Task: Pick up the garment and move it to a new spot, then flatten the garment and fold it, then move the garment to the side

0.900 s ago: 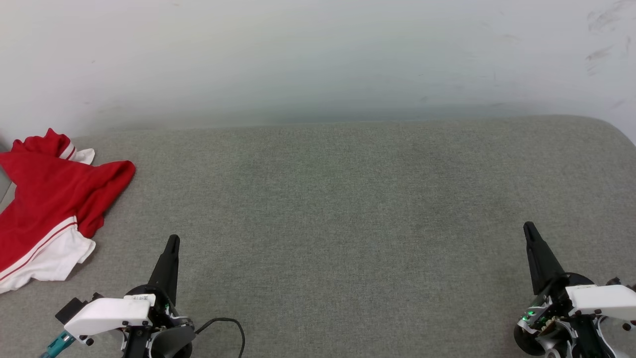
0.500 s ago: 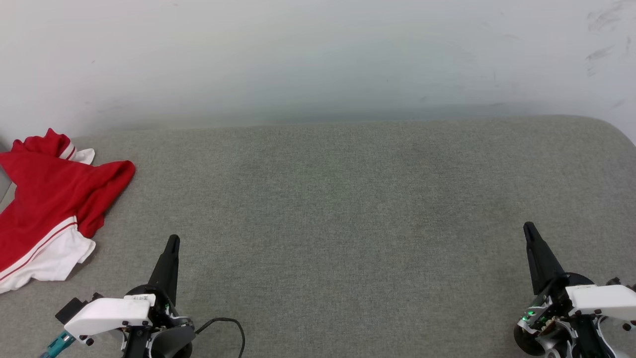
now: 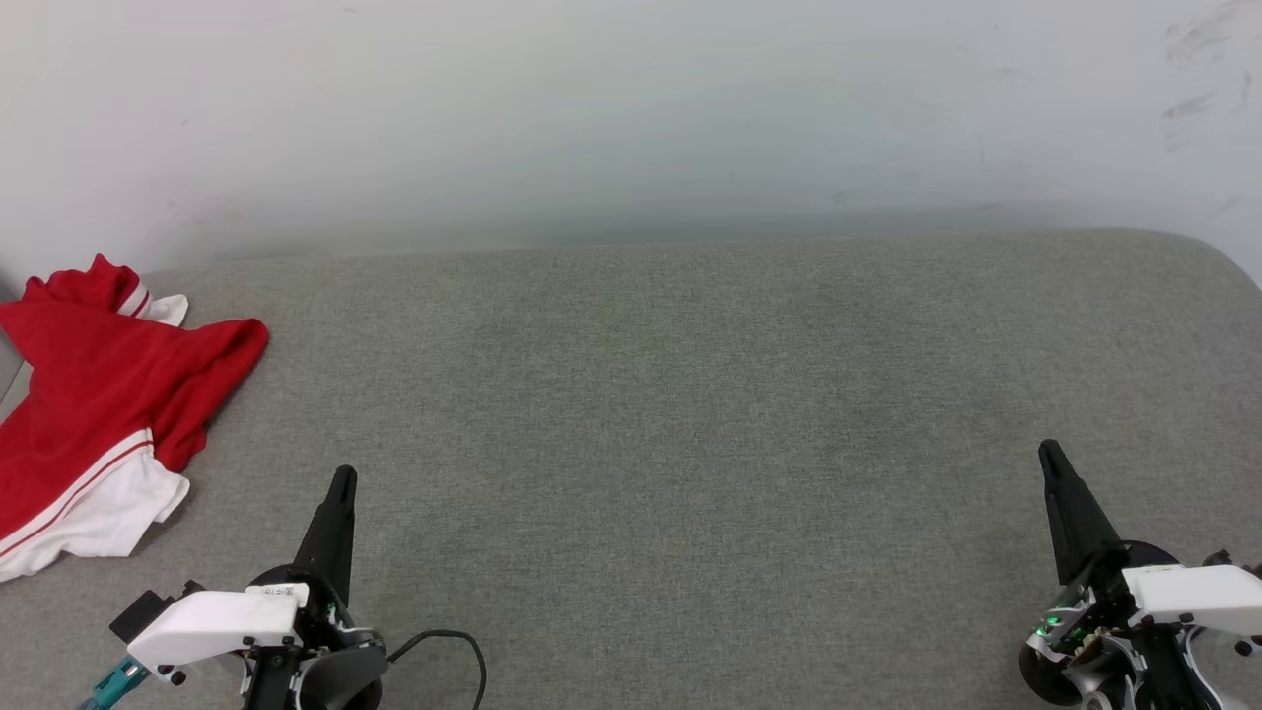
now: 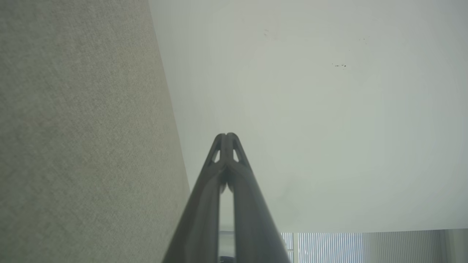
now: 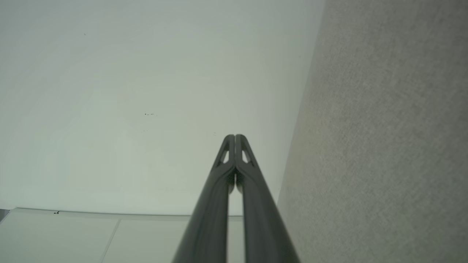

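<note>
Left gripper (image 4: 226, 138): rises from the bottom centre, dark fingers pressed together, tips meeting at mid-frame.
Fabric (image 4: 80, 138): grey weave down the left third, its edge slanting towards the lower centre.
Wall (image 4: 329, 128): pale, across the centre and right.
Specks (image 4: 340, 65): small dark marks, upper right.
Slats (image 4: 329, 246): vertical, lower right edge.

A: Where does the shirt (image 3: 94, 414) lie?
B: On the cushion (image 3: 690, 394), to the left of the left gripper (image 3: 343, 479), reaching ahead past its tip and apart from it.
A: And the right gripper (image 3: 1048, 453)?
B: Well off to the right, over the same cushion. The wall (image 3: 631, 118) stands ahead of both. A cable (image 3: 463, 646) lies behind the left one's tip, to its right.
</note>
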